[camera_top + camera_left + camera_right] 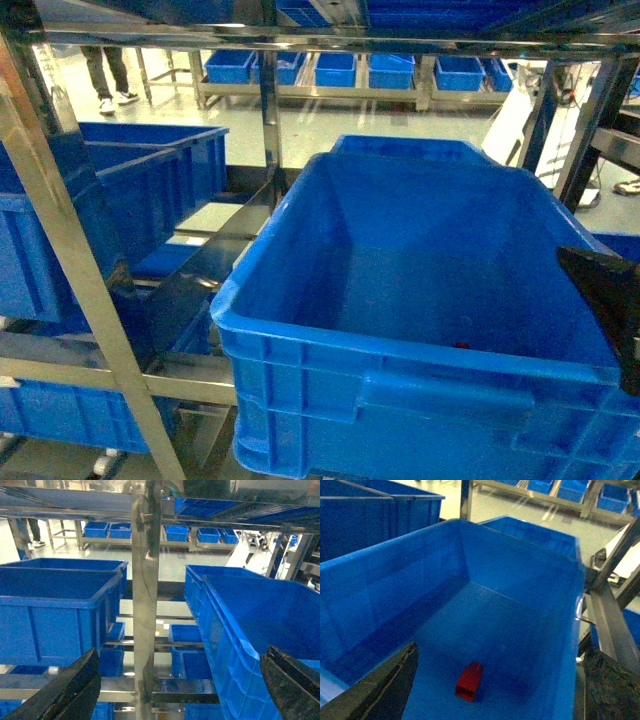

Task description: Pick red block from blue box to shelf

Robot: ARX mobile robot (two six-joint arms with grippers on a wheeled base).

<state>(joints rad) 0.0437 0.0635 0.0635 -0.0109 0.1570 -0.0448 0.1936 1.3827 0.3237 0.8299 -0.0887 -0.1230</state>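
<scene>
1. Black right claw (500, 650) tilted down over the blue box (520, 580), fingers spread wide, only their tips seen at both bottom corners of its wrist view.
2. Red block (469, 681) lying on the box floor towards the near wall, below and between those fingers, touched by neither; stud too blurred to make out.
3. From the head camera, only a red speck behind the near rim; right claw a dark wedge cut off at the right edge.
4. Left claw (181, 655) also spread wide, held level left of the box, facing a steel post of the shelf (145, 605); fingers cropped by the bottom edge.
5. Beyond the post, another blue crate (55, 615) on a shelf tier.
6. Farthest, a row of blue crates (335, 68) and a person's legs (108, 75), cut off above.
</scene>
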